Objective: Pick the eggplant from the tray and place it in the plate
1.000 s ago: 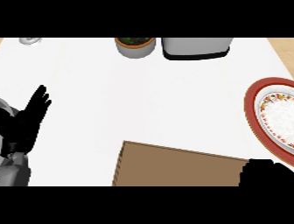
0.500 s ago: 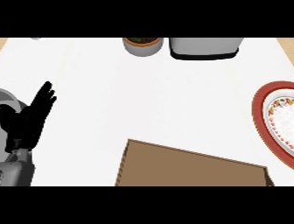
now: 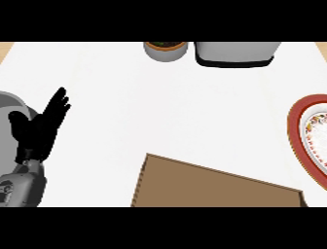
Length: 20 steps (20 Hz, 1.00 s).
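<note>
- Although the task names an eggplant, none shows; the brown tray (image 3: 209, 187) looks bare where visible.
- Plate (image 3: 323, 141) lies far right, partly cropped.
- Left hand (image 3: 38, 127) rests, fingers straight; right hand unseen.
- Risk: reaching blind, missing the plate's rim.

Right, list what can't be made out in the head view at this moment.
- Eggplant: not visible; the tray is cut off by the lower edge, so its contents cannot be checked.
- Right hand: only a dark sliver at the right edge, unidentifiable.
- Plate: right part cut off by the edge.
- Pot and grey appliance: tops cut off at the upper edge.
- Left hand: open, resting at left.
</note>
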### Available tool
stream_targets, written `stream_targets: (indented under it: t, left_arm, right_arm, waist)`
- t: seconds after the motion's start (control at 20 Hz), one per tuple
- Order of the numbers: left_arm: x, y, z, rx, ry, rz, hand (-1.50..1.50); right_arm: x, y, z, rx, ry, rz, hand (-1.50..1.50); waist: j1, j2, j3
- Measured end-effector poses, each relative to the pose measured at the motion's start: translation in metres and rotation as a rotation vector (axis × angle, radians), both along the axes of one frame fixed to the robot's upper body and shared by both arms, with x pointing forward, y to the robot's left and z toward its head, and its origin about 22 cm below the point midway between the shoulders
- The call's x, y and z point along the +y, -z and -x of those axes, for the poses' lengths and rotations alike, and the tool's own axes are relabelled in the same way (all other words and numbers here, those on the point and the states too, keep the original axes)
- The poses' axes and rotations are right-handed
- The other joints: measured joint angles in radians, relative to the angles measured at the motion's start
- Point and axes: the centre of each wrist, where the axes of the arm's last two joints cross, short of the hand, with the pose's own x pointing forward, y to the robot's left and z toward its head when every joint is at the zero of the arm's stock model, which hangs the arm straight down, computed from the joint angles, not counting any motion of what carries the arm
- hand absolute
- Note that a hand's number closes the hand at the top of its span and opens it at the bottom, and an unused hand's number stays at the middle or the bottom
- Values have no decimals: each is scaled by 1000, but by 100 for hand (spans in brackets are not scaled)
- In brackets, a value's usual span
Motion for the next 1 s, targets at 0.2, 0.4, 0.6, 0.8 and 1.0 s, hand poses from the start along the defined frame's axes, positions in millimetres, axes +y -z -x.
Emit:
stream_targets:
  t: [0.2, 0.4, 0.6, 0.8, 1.0]
  left_arm:
    - [5, -2, -4, -4, 3, 1, 0]
    - [-1, 2, -6, -4, 11, 2, 0]
    - [-3, 5, -5, -6, 23, -2, 0]
    - [-1, 1, -4, -2, 23, 2, 0]
    - [-2, 3, -3, 0, 19, -1, 0]
  right_arm:
    - [-25, 10, -29, 20, 34, 10, 150]
    - [-47, 24, -50, 80, 52, 84, 150]
    - [-65, 37, -64, 212, 40, 89, -150]
    - [-76, 53, -73, 303, -27, 71, -150]
    - [-85, 53, -88, 262, -95, 38, -150]
  waist:
    - [5, 1, 0]
    - [13, 3, 1]
    - [22, 5, 1]
    - [20, 4, 1]
    - [17, 4, 2]
